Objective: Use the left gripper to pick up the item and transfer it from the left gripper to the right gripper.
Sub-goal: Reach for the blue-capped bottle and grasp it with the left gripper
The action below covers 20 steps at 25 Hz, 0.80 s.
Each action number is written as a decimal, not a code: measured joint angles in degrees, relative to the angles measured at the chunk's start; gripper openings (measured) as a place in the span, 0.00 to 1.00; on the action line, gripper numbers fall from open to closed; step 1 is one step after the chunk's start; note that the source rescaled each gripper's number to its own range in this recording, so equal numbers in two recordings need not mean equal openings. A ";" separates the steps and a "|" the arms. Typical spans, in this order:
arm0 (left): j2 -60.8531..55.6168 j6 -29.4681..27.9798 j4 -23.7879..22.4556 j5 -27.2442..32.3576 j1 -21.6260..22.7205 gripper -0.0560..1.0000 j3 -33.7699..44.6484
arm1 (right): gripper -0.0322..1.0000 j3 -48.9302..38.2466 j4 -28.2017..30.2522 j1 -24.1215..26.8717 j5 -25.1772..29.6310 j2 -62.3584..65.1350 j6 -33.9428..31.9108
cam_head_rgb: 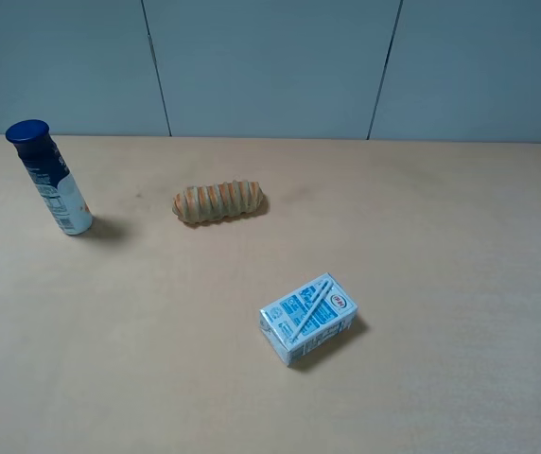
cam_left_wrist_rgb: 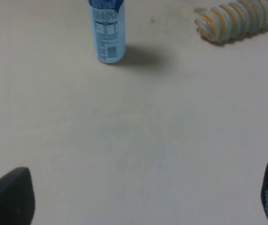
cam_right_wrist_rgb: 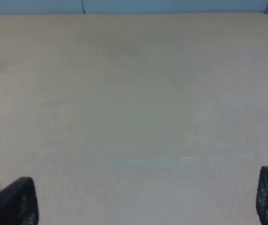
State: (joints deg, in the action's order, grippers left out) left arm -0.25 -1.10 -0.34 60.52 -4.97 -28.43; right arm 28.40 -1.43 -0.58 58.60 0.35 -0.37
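Table (cam_head_rgb: 441, 208) carries one bottle (cam_head_rgb: 49, 180), one bread roll (cam_head_rgb: 219, 201), one carton (cam_head_rgb: 308, 318); left gripper (cam_left_wrist_rgb: 143, 193) and right gripper (cam_right_wrist_rgb: 143, 197) gape empty.

The left gripper (cam_left_wrist_rgb: 136, 201) shows two smooth, rounded, matte-black fingers (cam_left_wrist_rgb: 10, 199). The right gripper (cam_right_wrist_rgb: 145, 201) has black fingers (cam_right_wrist_rgb: 14, 204) too, their surface finely dotted like mesh.

You are looking at a pale tan table (cam_head_rgb: 441, 236) that is carrying three things, all well apart. The bottle (cam_head_rgb: 50, 180) is standing upright near its far left corner, the bread roll (cam_head_rgb: 218, 201) is lying to its right, and the carton (cam_head_rgb: 308, 318) is lying flat nearer the middle.
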 joint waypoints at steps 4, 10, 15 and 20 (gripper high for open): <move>0.00 0.00 0.00 0.00 0.00 0.93 0.00 | 1.00 0.00 0.00 0.00 0.00 0.00 0.00; 0.00 0.00 0.00 0.00 0.00 0.93 0.00 | 1.00 0.00 0.00 0.00 0.00 0.00 0.00; 0.00 0.00 0.00 0.00 0.00 0.93 0.00 | 1.00 0.00 0.00 0.00 0.00 0.00 0.00; 0.00 0.00 0.00 0.00 0.00 0.93 0.00 | 1.00 0.00 0.00 0.00 0.00 0.00 0.00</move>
State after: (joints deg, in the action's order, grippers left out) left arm -0.25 -1.10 -0.34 60.52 -4.97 -28.43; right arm 28.40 -1.43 -0.58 58.60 0.35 -0.37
